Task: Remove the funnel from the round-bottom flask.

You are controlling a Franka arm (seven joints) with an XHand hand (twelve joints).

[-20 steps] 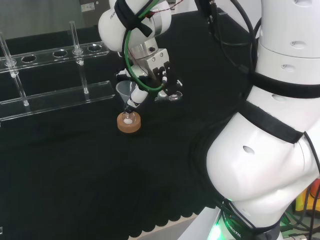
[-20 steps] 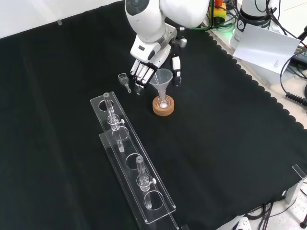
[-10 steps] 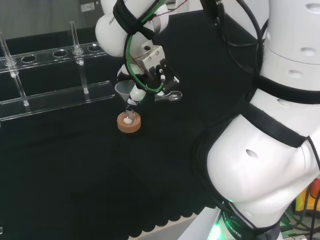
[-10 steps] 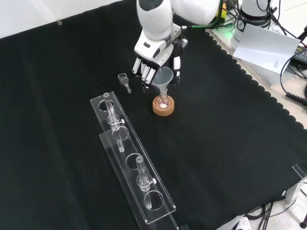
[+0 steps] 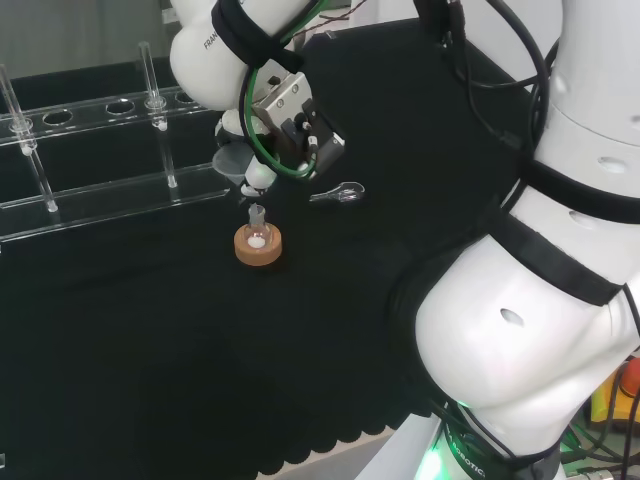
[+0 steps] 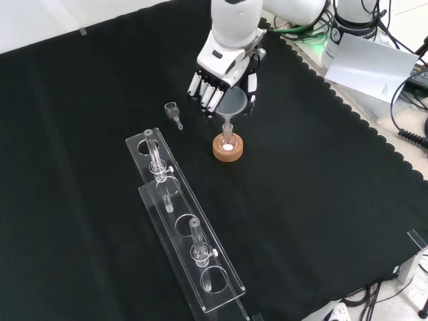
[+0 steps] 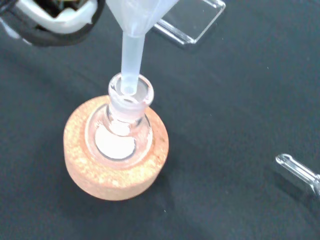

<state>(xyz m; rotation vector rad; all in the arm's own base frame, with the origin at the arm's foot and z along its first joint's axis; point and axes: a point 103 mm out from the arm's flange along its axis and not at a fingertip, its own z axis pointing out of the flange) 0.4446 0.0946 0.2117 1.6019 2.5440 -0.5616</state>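
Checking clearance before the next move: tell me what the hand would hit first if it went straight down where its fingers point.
Probably the flask on the cork stand; the hand holds the funnel above the flask, though depth is unclear.

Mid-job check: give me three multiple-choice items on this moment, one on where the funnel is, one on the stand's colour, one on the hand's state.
1. Where is the funnel's stem?
A. lying on the cloth
B. at the flask's mouth
C. in the rack

2. What colour is the stand?
A. red
B. blue
C. cork tan

3. What is the hand doing?
A. shut on the funnel
B. open, clear of it
C. holding the flask

Key: 1 B, the funnel stem's tip sits at the flask mouth. 2 C, the stand is a tan cork ring. 3 A, the hand curls round the funnel's cone.
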